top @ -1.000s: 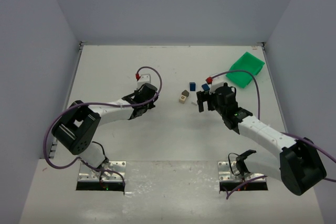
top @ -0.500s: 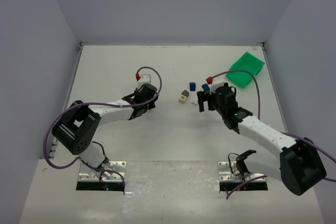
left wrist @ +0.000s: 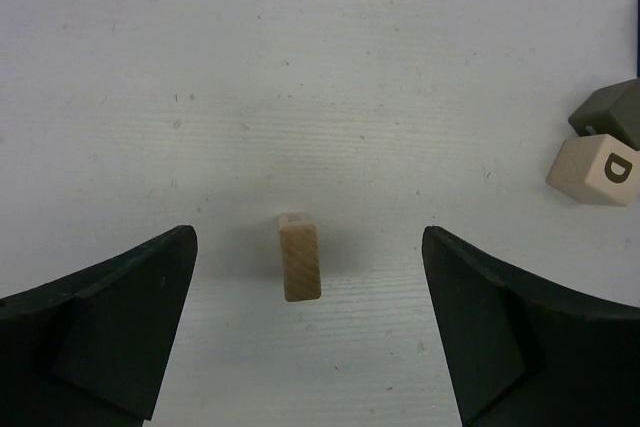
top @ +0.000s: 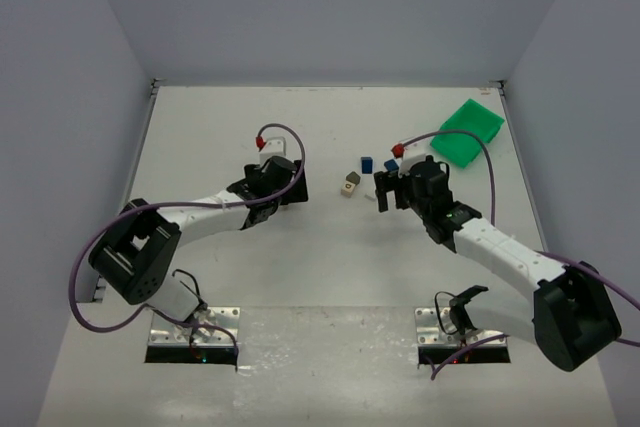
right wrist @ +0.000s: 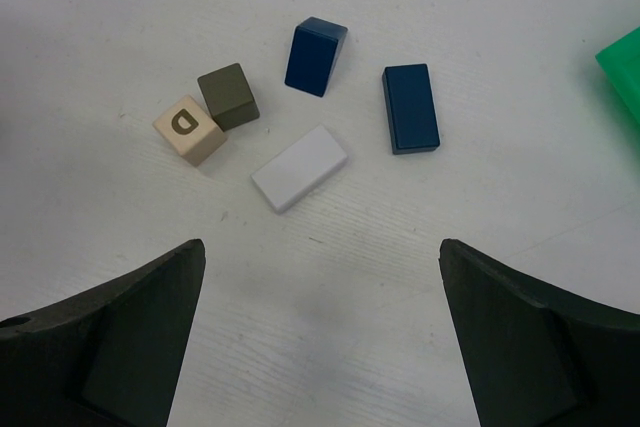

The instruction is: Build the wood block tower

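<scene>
No wood block tower is in view; the blocks I see all stand singly. A plain tan block [left wrist: 300, 257] stands upright on the table between the wide-apart fingers of my left gripper [top: 292, 187], untouched by either. The gripper is open. Ahead of my right gripper [right wrist: 322, 247], which is open and empty, lie two dark blue blocks [right wrist: 316, 56] [right wrist: 410, 107], a white flat block [right wrist: 299, 168], an olive-grey cube [right wrist: 229, 95] and a tan cube marked D [right wrist: 188, 129]. The same cluster [top: 350, 184] lies between the two grippers in the top view.
A green plastic bin [top: 467, 132] sits at the back right, with its corner [right wrist: 625, 67] at the right edge of the right wrist view. Walls close the table on three sides. Purple cables loop off both arms.
My left gripper has gone from shut to open, leaving the tan block standing free, and the left arm has shifted slightly. The right arm has barely moved.
</scene>
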Controlling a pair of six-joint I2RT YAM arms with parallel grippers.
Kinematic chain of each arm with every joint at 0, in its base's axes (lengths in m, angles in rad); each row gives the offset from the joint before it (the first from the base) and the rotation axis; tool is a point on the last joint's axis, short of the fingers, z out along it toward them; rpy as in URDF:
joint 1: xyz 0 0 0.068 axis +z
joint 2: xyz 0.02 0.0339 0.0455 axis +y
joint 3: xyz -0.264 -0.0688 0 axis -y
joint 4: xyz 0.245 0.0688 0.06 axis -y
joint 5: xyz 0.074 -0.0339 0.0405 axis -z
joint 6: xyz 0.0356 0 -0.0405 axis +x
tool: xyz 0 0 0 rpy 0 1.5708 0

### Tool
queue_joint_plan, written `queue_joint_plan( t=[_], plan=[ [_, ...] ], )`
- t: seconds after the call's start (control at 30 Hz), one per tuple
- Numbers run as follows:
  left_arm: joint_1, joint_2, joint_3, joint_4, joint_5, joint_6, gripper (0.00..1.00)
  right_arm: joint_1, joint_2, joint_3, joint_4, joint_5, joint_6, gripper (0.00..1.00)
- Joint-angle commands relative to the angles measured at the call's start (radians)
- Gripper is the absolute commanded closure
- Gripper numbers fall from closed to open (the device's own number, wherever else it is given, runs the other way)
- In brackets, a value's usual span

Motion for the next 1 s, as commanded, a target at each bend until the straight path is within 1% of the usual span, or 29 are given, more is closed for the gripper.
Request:
queue_joint_plan(
  t=[0.0, 0.07, 0.13, 0.27, 0.37, 0.4, 0.43, 0.5, 0.53, 0.57, 0.6, 0.73, 0.83, 0.97],
  plan=[
    [-0.004, -0.08, 0.029, 0.04, 0.01, 0.015, 0.01, -0.001, 0.001, 0.055, -0.001, 0.0, 0.03, 0.01],
    [-0.004, -0.114, 0.042, 0.038, 0.015, 0.019, 0.0, -0.002, 0.001, 0.07, -0.029, 0.019, 0.062, 0.01],
    [-0.004, -0.137, 0.069, 0.033, 0.018, 0.023, 0.0, -0.002, 0.008, 0.091, -0.067, 0.082, 0.132, 0.01],
    [-0.002, -0.137, 0.158, 0.023, 0.007, 0.036, 0.0, -0.001, 0.05, 0.118, -0.107, 0.205, 0.336, 0.01],
    [0.0, -0.114, 0.247, -0.018, -0.023, 0.039, 0.0, 0.0, 0.091, 0.134, -0.121, 0.251, 0.473, 0.01],
    [0.005, -0.107, 0.277, -0.033, -0.031, 0.039, 0.0, 0.0, 0.131, 0.151, -0.147, 0.262, 0.528, 0.01],
    [0.013, -0.108, 0.285, -0.025, -0.028, 0.039, 0.0, 0.0, 0.137, 0.154, -0.147, 0.261, 0.533, 0.01],
    [0.032, -0.118, 0.286, 0.0, 0.013, 0.039, 0.0, 0.0, 0.199, 0.181, -0.149, 0.259, 0.564, 0.01],
    [0.077, -0.128, 0.278, 0.022, 0.057, 0.036, 0.0, 0.0, 0.239, 0.199, -0.147, 0.247, 0.578, 0.01],
    [0.1, -0.139, 0.272, 0.037, 0.101, 0.032, 0.0, 0.0, 0.284, 0.22, -0.145, 0.244, 0.586, 0.01],
    [0.117, -0.144, 0.262, 0.042, 0.115, 0.029, 0.0, 0.002, 0.31, 0.231, -0.143, 0.239, 0.589, 0.01],
    [0.154, -0.16, 0.238, 0.041, 0.097, 0.034, 0.0, 0.015, 0.417, 0.294, -0.15, 0.237, 0.584, 0.01],
    [0.156, -0.17, 0.204, 0.072, 0.111, 0.047, 0.0, 0.027, 0.504, 0.365, -0.189, 0.276, 0.591, 0.01],
    [0.158, -0.173, 0.181, 0.101, 0.127, 0.058, 0.0, 0.038, 0.604, 0.42, -0.208, 0.293, 0.583, 0.01]
  ],
)
